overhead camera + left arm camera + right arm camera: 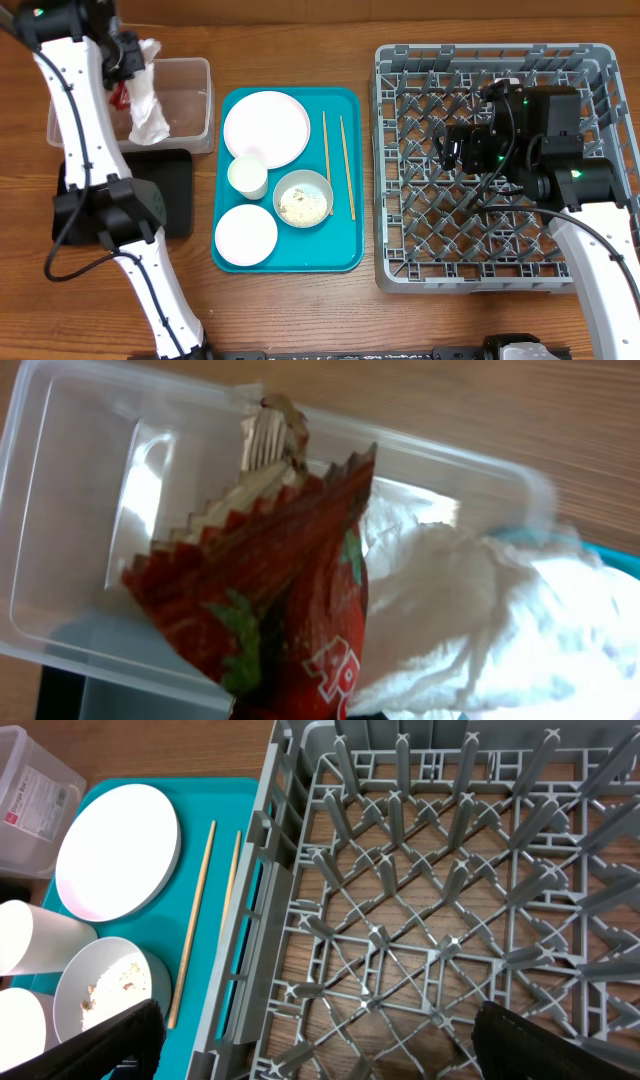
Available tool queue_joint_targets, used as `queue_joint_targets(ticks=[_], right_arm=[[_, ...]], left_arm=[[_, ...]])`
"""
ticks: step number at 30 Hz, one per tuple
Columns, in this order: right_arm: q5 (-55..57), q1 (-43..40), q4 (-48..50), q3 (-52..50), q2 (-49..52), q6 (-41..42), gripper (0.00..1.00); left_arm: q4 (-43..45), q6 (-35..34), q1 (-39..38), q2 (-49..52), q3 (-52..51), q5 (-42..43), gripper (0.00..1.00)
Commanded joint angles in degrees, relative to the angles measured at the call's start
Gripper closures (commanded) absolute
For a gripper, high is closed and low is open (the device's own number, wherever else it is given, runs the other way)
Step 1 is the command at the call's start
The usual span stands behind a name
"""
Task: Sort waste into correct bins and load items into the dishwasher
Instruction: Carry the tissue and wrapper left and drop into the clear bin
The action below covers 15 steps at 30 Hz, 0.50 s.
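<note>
Over at ten o'clock on the table, the left gripper [127, 57] hangs above the clear tub [196, 100]. It's closed right down. On its wrist camera the red sauce packet [290, 580] fills the view and hides the fingers, so we cannot tell whether it's actually pinched. A crumpled white tissue [480, 620] bunches against the packet's three o'clock side, and both sit over the tub's open top. At six o'clock from the tub, touching or just beside it, lies the shallow black tray [177, 190], partly under the left arm.

At the middle of the table we have the teal serving tray [345, 245]. The big plate [267, 130] sits at its eleven o'clock. The small white cup [247, 177] is just at that plate's seven o'clock, and the bowl [302, 198] with whitish scraps in it is at tray centre. A smaller white dish [245, 235] is down at seven o'clock. The chopsticks [346, 165] lie along the three o'clock edge, side by side and slightly apart.

On the right stands the grey dish rack [600, 58], only pegs and lattice showing inside. The right gripper [450, 150] hovers over its nine o'clock half, pointing towards the tray. Its jaws are spread wide with nothing between them, and the dark fingers [120, 1042] frame bare lattice on the wrist view.
</note>
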Motion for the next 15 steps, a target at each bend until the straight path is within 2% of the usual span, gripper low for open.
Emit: queue_joint_targets(ticks=[1,3,4,6,9,11,13,15], right_arm=[[0.3,-0.4,0.1,1.4,-0.1,0.4,0.00],[0.3,-0.4,0.2,1.4,-0.1,0.4,0.00],[0.3,-0.4,0.2,1.4,-0.1,0.4,0.00],[0.3,-0.4,0.2,1.4,-0.1,0.4,0.00],[0.3,-0.4,0.4,1.4,-0.1,0.4,0.00],[0.3,-0.4,0.3,1.4,-0.1,0.4,0.00],[0.3,-0.4,0.4,1.4,-0.1,1.9,0.00],[0.3,-0.4,0.3,1.4,-0.1,2.2,0.00]], left_arm=[[6.0,-3.3,1.4,0.8,-8.2,-0.3,0.96],[9.5,-3.3,1.9,0.7,-12.0,0.6,0.94],[10.0,-3.3,2.1,0.7,-13.1,1.3,0.77],[9.7,-3.1,2.1,0.7,-13.7,2.3,0.25],[5.7,-1.0,2.1,-0.1,-8.1,6.3,0.10],[1.8,0.7,2.1,-1.2,-2.3,8.5,0.05],[-3.7,4.3,2.1,-3.3,4.4,12.8,0.05],[-9.6,7.1,1.9,-6.0,9.5,16.6,0.15]])
